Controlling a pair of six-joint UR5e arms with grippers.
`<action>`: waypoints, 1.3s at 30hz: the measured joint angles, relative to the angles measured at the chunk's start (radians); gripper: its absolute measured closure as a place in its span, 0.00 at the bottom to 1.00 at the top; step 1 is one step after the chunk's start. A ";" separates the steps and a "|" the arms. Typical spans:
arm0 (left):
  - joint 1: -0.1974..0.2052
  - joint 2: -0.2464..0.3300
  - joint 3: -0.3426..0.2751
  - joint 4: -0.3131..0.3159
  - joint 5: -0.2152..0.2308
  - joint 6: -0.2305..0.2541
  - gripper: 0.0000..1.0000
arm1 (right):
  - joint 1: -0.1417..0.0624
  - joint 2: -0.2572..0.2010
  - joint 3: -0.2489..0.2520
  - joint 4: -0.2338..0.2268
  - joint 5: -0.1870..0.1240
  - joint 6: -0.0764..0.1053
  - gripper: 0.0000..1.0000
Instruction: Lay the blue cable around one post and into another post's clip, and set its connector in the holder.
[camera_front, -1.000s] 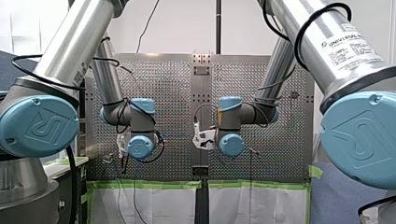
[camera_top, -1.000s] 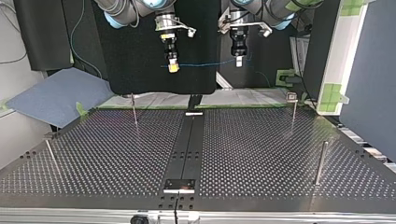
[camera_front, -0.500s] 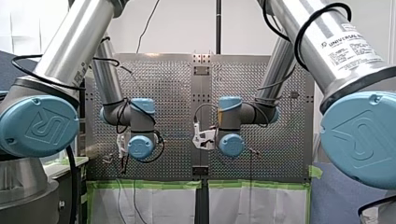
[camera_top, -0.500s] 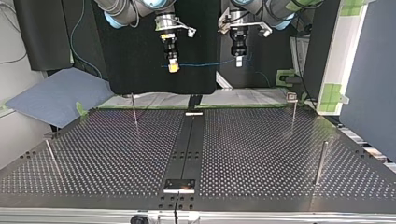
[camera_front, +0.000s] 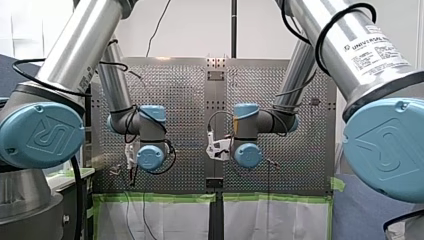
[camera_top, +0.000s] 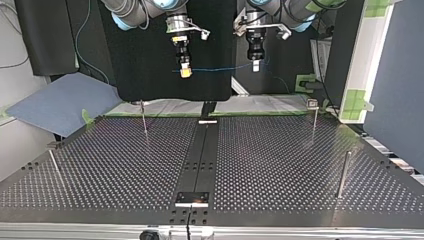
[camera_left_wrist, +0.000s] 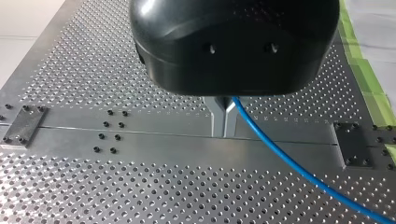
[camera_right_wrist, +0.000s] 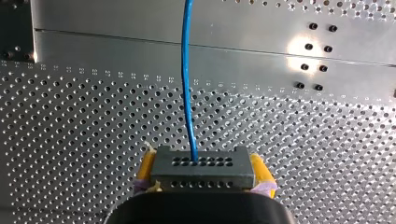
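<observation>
In the top view both grippers hang high above the far edge of the perforated table (camera_top: 125, 165), with the thin blue cable (camera_top: 220, 68) stretched between them. My right gripper (camera_top: 185, 71), with yellow pads, is at that view's left. In the right wrist view it (camera_right_wrist: 201, 173) is shut on the cable's grey connector block (camera_right_wrist: 201, 164), and the cable (camera_right_wrist: 187, 84) runs straight ahead from the block. My left gripper (camera_top: 256, 65) is at the top view's right. In the left wrist view its metal fingers (camera_left_wrist: 223, 111) are shut on the cable (camera_left_wrist: 289, 163), which trails off to one side.
Thin posts stand on the table in the top view: one far left (camera_top: 143, 117), one far right with a small head (camera_top: 314, 116), a thicker one near right (camera_top: 342, 172), a leaning one near left (camera_top: 54, 167). A dark plate (camera_top: 192, 198) sits on the centre strip.
</observation>
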 joint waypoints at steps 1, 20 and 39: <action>0.000 0.000 0.000 0.000 0.000 0.000 1.00 | 0.000 0.000 0.000 0.000 0.000 0.000 1.00; 0.000 0.000 0.000 -0.002 0.000 0.002 1.00 | 0.008 0.098 -0.045 0.020 -0.005 -0.002 1.00; -0.021 -0.067 0.034 0.012 -0.037 -0.003 1.00 | 0.008 0.127 -0.046 0.020 -0.005 -0.001 1.00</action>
